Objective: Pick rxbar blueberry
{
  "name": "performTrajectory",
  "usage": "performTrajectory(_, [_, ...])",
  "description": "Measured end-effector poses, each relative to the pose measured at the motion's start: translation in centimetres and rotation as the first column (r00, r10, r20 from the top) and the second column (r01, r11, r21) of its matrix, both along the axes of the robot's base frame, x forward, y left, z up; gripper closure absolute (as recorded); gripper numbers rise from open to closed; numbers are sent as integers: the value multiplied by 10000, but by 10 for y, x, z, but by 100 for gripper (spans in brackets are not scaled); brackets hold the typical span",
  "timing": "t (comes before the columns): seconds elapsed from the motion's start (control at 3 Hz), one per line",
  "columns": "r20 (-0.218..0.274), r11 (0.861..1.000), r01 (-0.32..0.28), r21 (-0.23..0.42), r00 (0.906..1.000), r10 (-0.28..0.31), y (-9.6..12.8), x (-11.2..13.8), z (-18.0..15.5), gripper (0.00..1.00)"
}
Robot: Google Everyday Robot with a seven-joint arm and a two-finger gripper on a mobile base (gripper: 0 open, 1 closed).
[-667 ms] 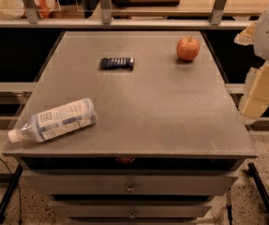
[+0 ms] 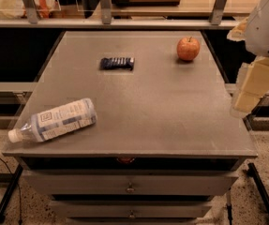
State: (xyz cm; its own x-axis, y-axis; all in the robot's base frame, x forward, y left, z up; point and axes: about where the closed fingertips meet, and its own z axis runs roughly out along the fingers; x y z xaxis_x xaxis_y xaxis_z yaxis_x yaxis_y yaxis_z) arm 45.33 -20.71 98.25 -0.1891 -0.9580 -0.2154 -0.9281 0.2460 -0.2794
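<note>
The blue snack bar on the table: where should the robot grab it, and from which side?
Probably from straight above, pinching the snack bar across its narrow width at the middle. It lies flat on the table, long side running left to right, and looks too thin to take sideways. The gripper hangs beyond the table's right edge.

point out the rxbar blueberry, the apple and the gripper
rxbar blueberry (image 2: 117,63): camera view, middle of its navy wrapper
apple (image 2: 188,48): camera view, centre of its red skin
gripper (image 2: 244,104): camera view, its pale lower end, right of the table (image 2: 153,121)
</note>
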Motion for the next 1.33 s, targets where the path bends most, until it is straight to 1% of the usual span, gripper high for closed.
performTrajectory(0.33, [97,9974,-698,192,9975,696,23,35,-4,0])
performTrajectory(0.67, [221,9869,-1558,430,9877,1550,64,84,-13,0])
performTrajectory(1.0, [221,9869,-1558,430,9877,1550,64,84,-13,0])
performTrajectory(1.33, [617,9852,-1477,866,9878,1427,63,95,-17,0])
